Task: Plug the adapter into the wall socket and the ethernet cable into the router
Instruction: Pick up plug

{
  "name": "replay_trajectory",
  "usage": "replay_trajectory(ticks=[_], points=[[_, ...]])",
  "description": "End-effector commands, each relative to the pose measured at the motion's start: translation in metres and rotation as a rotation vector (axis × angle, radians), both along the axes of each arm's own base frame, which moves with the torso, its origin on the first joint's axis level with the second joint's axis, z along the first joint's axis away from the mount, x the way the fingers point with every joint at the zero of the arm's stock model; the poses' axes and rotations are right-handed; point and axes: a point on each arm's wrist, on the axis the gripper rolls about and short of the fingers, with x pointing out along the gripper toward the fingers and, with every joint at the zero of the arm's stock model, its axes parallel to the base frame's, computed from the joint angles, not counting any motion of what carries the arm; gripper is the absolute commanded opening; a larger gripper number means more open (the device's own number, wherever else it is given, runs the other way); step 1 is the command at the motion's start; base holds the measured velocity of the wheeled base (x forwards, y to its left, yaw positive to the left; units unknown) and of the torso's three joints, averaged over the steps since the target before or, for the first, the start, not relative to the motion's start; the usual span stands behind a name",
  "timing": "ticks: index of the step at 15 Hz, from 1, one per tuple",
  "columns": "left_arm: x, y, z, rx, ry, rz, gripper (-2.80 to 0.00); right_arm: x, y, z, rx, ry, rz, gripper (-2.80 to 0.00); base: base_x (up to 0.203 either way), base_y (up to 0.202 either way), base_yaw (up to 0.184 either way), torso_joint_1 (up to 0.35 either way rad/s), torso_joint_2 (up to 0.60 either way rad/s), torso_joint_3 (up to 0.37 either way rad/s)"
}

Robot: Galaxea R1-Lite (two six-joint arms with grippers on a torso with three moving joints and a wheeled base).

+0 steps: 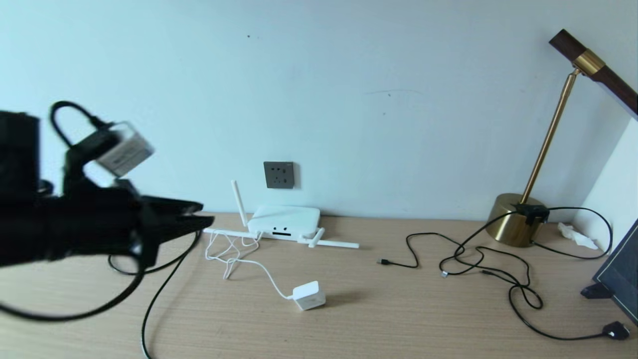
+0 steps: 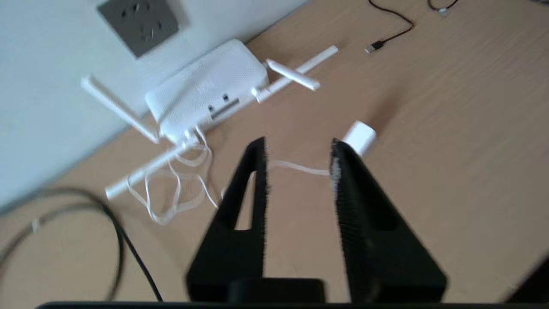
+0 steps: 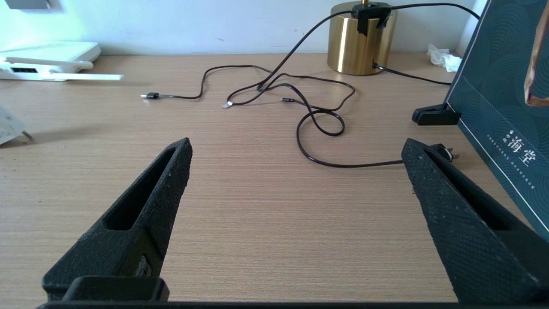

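- Jaws of the left gripper [image 2: 298,154] stand partly apart, empty, above the desk [image 1: 398,319].
- Right gripper [image 3: 296,146] gapes wide, holding nothing.
- Router [image 1: 284,221] lies lengthwise along the wall, below the wall socket [image 1: 278,174].
- Adapter [image 1: 309,295] rests mid-desk, its cord trailing toward the router.

Your left arm reaches in from the left of the head view, raised above the desk, and its black left gripper [image 1: 202,213] points to the right over the desk. In its wrist view that left gripper [image 2: 299,150] has its two black textured fingers [image 2: 257,180] parted with nothing between them. Your right gripper [image 3: 296,146] sits low over the desk, level, its black wedge-shaped fingers [image 3: 433,180] spread wide and empty.
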Motion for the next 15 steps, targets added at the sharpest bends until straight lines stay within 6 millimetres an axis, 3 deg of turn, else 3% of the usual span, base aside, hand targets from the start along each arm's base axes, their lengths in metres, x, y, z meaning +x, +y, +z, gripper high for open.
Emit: replay_trajectory(ticks=[1,3,5,9,15], points=[[0.091,-0.035,-0.040,0.089,0.121,-0.075,0.00,0.000,0.000,0.000,0.001,0.001,0.000,0.00,0.000,0.000,0.000,0.000,0.00,0.000],[0.129,-0.067,-0.054,0.189,0.095,-0.161,0.00,0.000,0.000,0.000,0.001,0.002,0.000,0.00,0.000,0.000,0.000,0.000,0.00,0.000],[0.145,-0.096,-0.075,0.305,0.067,-0.278,0.00,0.000,0.000,0.000,-0.001,0.003,0.000,0.00,0.000,0.000,0.000,0.000,0.00,0.000],[0.134,-0.118,-0.091,0.382,0.129,-0.385,0.00,0.000,0.000,0.000,0.001,0.003,0.000,0.00,0.000,0.000,0.000,0.000,0.00,0.000],[0.119,-0.118,-0.088,0.415,0.139,-0.427,0.00,0.000,0.000,0.000,-0.003,0.003,0.000,0.00,0.000,0.000,0.000,0.000,0.00,0.000]])
